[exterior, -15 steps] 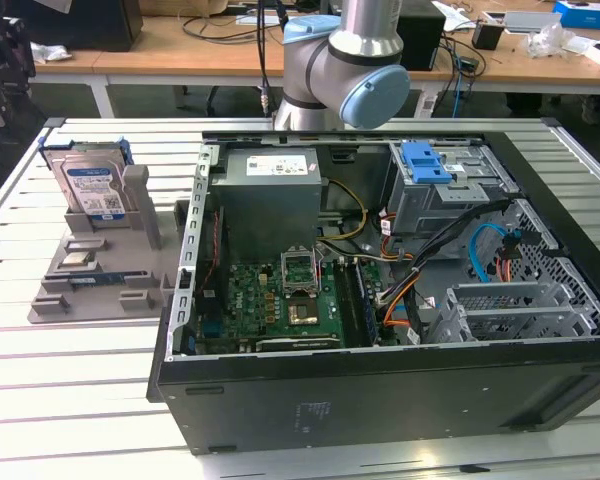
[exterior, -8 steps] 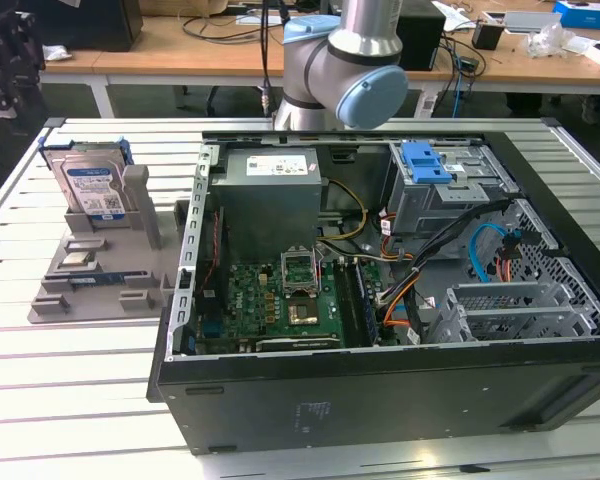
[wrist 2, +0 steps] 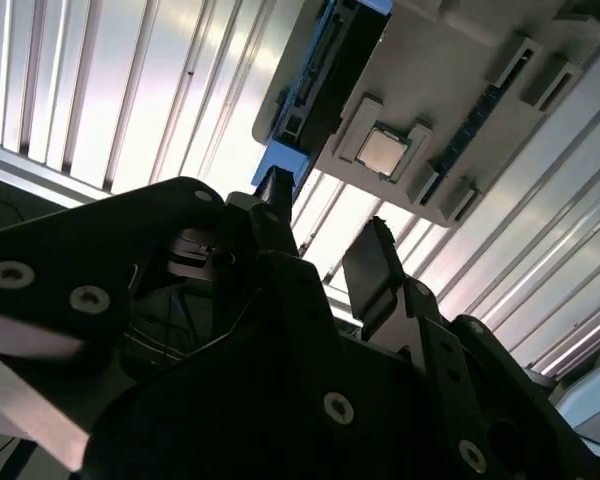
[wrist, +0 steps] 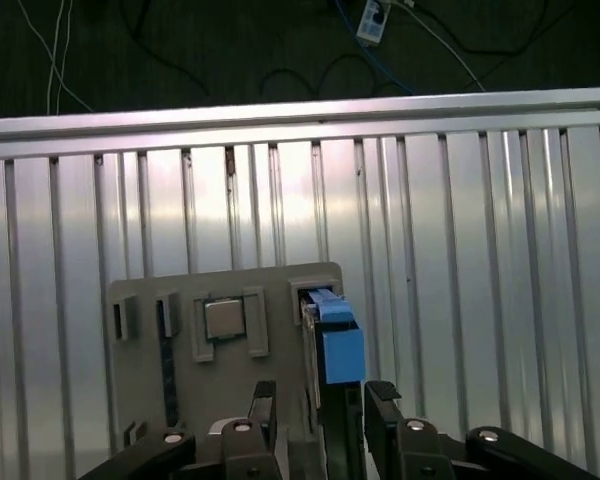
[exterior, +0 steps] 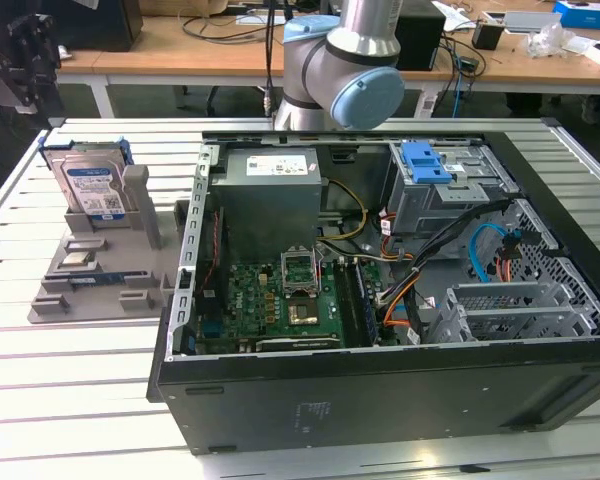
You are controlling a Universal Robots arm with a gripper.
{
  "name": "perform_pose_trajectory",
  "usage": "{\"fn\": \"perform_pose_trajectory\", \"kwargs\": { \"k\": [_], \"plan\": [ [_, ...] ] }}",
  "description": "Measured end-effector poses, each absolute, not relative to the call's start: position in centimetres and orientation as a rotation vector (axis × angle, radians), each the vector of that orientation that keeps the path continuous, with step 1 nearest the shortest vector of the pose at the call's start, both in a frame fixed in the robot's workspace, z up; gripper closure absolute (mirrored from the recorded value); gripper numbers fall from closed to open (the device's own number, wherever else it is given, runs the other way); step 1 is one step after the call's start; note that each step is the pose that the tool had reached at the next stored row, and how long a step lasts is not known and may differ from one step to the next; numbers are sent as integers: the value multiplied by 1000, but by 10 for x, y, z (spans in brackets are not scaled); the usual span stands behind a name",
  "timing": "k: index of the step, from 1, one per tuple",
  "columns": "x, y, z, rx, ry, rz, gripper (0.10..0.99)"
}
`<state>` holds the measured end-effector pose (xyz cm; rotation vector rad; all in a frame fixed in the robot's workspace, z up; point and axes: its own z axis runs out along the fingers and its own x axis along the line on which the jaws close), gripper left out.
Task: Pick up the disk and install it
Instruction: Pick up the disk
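The disk [exterior: 90,185], silver with a white-and-blue label and a blue carrier bracket, stands on edge in a grey holder [exterior: 100,270] on the slatted table, at the exterior view's left. In the first wrist view my gripper [wrist: 322,412] hangs above it, open, its two black fingers [wrist: 263,405] lined up on either side of the disk's blue end [wrist: 340,345] with nothing held. The second wrist view shows the same fingers [wrist 2: 370,262] apart, and beyond them the disk [wrist 2: 315,85] in its slot. The arm [exterior: 345,55] reaches in from the back.
An open computer case [exterior: 380,390] lies at the exterior view's right, with a grey power supply [exterior: 270,195], a motherboard [exterior: 280,295] and a drive cage with a blue latch [exterior: 425,160]. The holder also carries a chip [wrist: 223,320]. The table edge [wrist: 300,112] runs beyond the holder.
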<state>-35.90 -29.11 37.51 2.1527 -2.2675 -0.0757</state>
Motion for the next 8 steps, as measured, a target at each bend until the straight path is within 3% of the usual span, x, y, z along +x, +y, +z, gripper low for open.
{"fn": "perform_pose_trajectory", "kwargs": {
  "k": [8],
  "plan": [
    [-359,-284,356,2213,-2207,-75,604]
  ]
}}
